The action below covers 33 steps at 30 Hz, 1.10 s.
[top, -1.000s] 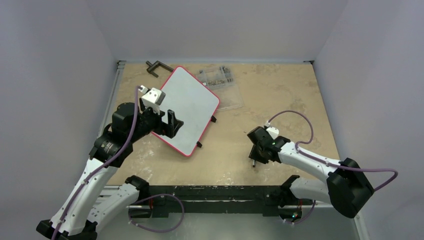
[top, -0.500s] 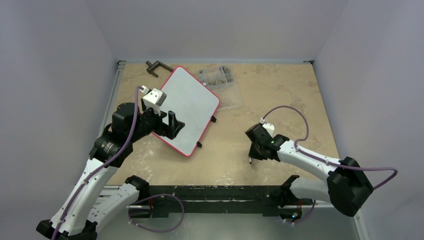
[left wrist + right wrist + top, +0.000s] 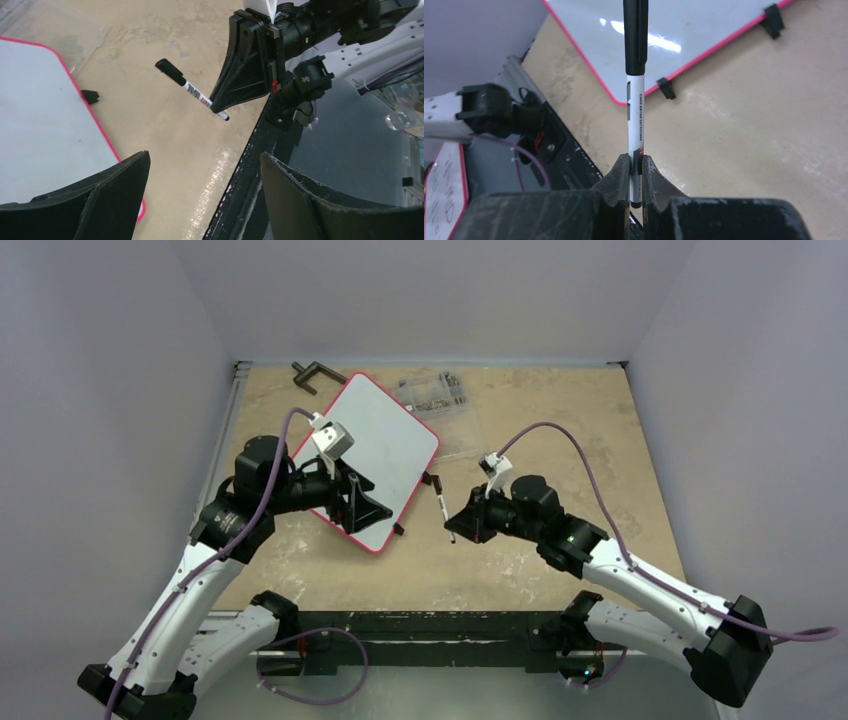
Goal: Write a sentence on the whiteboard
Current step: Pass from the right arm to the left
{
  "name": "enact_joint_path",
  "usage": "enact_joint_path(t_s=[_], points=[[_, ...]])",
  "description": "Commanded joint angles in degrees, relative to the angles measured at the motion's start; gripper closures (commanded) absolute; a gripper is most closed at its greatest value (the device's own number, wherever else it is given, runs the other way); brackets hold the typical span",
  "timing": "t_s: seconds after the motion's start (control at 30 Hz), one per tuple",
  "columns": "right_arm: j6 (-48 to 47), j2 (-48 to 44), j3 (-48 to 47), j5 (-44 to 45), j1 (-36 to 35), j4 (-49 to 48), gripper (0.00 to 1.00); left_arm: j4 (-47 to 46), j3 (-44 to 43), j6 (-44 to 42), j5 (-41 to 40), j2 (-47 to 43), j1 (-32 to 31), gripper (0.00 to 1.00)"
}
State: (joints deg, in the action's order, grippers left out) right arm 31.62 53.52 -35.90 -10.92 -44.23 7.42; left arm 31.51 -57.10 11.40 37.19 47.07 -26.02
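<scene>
The flat white rectangular whiteboard [image 3: 385, 455] with the thin red rim is lying on the beige table [image 3: 540, 420], and its surface is showing no writing. The right gripper [image 3: 636, 167] is clamping the tail of the white-barrelled marker [image 3: 636, 90]. It is holding the marker just off the whiteboard's near-right edge, black end toward the board. The left gripper [image 3: 202, 185] is hovering over the whiteboard's near corner with its jaws standing apart and empty.

The black cap [image 3: 636, 35] appears to be seated, though the tip is not visible. The step in hand is therefore judged to be uncapping. To do it well:
- Keep the tail grip firm.
- Present the cap squarely between the left jaws.
- Pull along the barrel's axis.

A second ago the right gripper was working low at the table, well right of the whiteboard. It is now raised and nearer. The left gripper is now facing the marker.
</scene>
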Motion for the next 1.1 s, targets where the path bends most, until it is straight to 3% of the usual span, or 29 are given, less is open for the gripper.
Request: enact_joint_path(t_s=[0.0, 0.3, 0.47, 1.07], points=[[-7.60, -2.19, -2.08, -11.02, -1.40, -9.62, 1.00, -4.44, -0.58, 1.74, 11.56, 0.46, -0.35, 0.22], [-14.21, -1.18, -5.73, -20.97, -2.83, -10.80, 1.00, -5.97, -1.60, 4.54, 18.93, 4.99, -0.35, 0.37], [-16.44, 0.57, -7.58, -24.18, -3.69, -10.67, 1.00, -6.36, -1.82, 5.15, 20.19, 6.26, -0.35, 0.39], [-22.07, 4.09, -11.24, -25.07, -6.48, -5.37, 1.00, -5.62, -2.24, 4.63, 21.93, 7.77, -0.35, 0.65]])
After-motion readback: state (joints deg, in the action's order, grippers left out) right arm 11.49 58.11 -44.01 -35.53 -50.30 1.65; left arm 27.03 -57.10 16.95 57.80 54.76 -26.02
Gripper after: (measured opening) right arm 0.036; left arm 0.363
